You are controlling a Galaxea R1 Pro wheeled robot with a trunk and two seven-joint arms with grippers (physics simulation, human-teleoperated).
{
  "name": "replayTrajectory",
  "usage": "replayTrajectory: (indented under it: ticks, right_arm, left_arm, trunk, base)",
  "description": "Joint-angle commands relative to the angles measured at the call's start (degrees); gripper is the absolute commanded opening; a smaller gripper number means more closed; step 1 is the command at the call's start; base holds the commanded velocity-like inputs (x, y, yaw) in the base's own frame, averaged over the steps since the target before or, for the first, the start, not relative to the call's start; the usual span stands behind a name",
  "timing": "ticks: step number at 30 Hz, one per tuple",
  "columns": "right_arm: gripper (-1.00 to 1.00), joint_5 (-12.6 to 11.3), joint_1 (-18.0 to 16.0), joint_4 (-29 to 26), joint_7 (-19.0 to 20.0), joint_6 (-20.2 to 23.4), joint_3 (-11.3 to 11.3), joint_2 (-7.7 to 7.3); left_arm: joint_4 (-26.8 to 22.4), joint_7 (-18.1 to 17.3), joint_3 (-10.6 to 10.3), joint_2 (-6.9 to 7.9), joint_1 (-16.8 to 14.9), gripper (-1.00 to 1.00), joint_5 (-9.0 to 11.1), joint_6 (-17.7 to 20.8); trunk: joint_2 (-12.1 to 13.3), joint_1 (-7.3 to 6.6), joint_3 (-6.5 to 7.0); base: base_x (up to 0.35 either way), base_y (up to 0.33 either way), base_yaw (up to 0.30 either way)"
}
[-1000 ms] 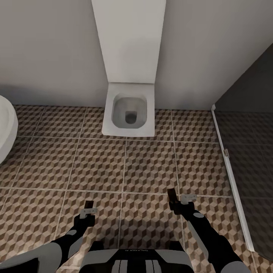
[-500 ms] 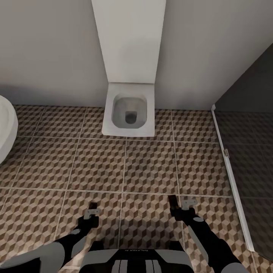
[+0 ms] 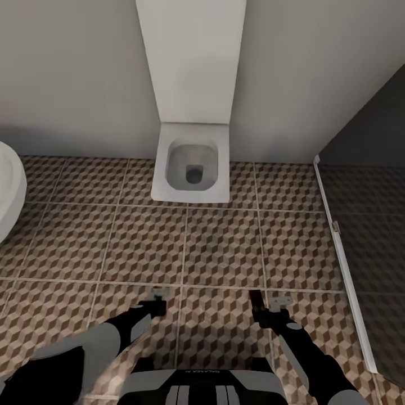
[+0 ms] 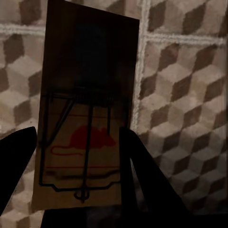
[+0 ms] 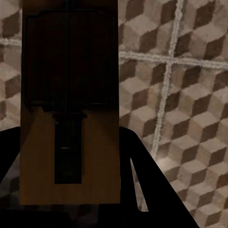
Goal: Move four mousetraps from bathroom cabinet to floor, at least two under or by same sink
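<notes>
Both loaded: left gripper point(image 4: 76, 156) closed on a mousetrap point(image 4: 83, 114), right gripper point(image 5: 69, 166) closed on a second mousetrap point(image 5: 69, 104), both above bathroom floor point(image 3: 225, 247); sink point(image 3: 8, 191) at 10 o'clock, so swing there, lower before releasing flat beside it.

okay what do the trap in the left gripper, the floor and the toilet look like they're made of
The mousetrap in the left gripper: a flat brown slab, probably wood, matte, with thin dark wire that looks like metal and a red mouse print. The bathroom floor: square tiles with pale grout lines, likely ceramic, printed in cubes. The toilet: smooth white, probably glazed ceramic.
</notes>
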Motion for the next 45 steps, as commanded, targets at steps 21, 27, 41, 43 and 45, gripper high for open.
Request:
replayTrajectory:
  ticks: [21,27,41,43,45]
  right_arm:
    - [-1.0,-0.75,-0.03,-0.09,-0.37,0.24,0.28,0.0]
    - [-1.0,-0.75,-0.03,-0.09,-0.37,0.25,0.28,0.04]
    - [-1.0,-0.86,-0.03,-0.2,-0.39,0.42,0.26,0.14]
    - [-1.0,-0.87,-0.03,-0.49,-0.47,0.63,0.23,0.2]
    - [-1.0,-0.85,-0.03,-0.76,-0.68,0.79,0.23,0.25]
  left_arm:
    - [-0.04,3.72,-0.26,0.83,-3.52,-1.0,0.31,7.76]
    - [-0.11,3.66,-0.25,0.77,-3.52,-1.0,0.31,9.02]
    - [-1.96,3.74,-0.16,0.21,-3.52,-1.0,0.31,9.48]
    - [-3.19,3.84,-0.16,0.16,-3.52,-1.0,0.31,9.55]
    - [-3.87,3.92,-0.16,0.1,-3.52,-1.0,0.31,9.61]
  trunk:
    - [-0.02,0.0,-0.02]
    - [-0.02,0.0,-0.02]
    - [-0.02,0.0,-0.02]
    - [-0.02,0.0,-0.02]
    - [-0.02,0.0,-0.02]
  base:
    - [0.0,0.0,0.0]
    - [0.0,0.0,0.0]
    - [0.0,0.0,0.0]
    - [0.0,0.0,0.0]
    - [0.0,0.0,0.0]
